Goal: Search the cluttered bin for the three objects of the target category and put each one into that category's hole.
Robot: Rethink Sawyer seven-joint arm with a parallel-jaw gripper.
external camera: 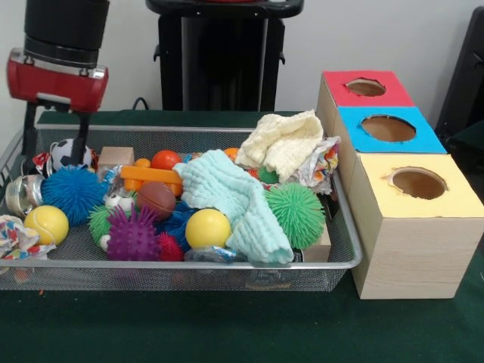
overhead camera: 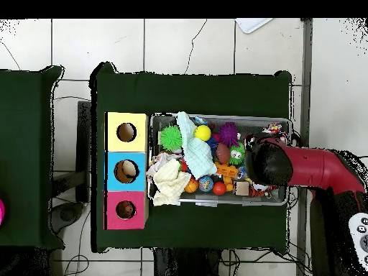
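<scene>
bin (external camera: 344,261) search in progress, nothing in the gripper (external camera: 54,147) that i can see

bin sits mid-table, full of clutter: yellow balls (external camera: 207,228), spiky balls (external camera: 299,213), mint cloth (external camera: 227,193), cream cloth (external camera: 283,142), orange toy (external camera: 149,175), wood block (external camera: 116,156). box (external camera: 412,249) with three holes stands just beside the bin's end: red (external camera: 366,87), blue (external camera: 388,128), yellow (external camera: 418,182). overhead view shows something pale inside the blue hole and something dark in the red one, so some drops may be done; can't tell what they are or which category is the target. gripper hangs over the bin end far from the box, two fingers spread apart, tips above the toys by the black-and-white ball (external camera: 69,153), not closed on anything. judgement: at least one target is left to find, pick and carry across to its hole.
</scene>
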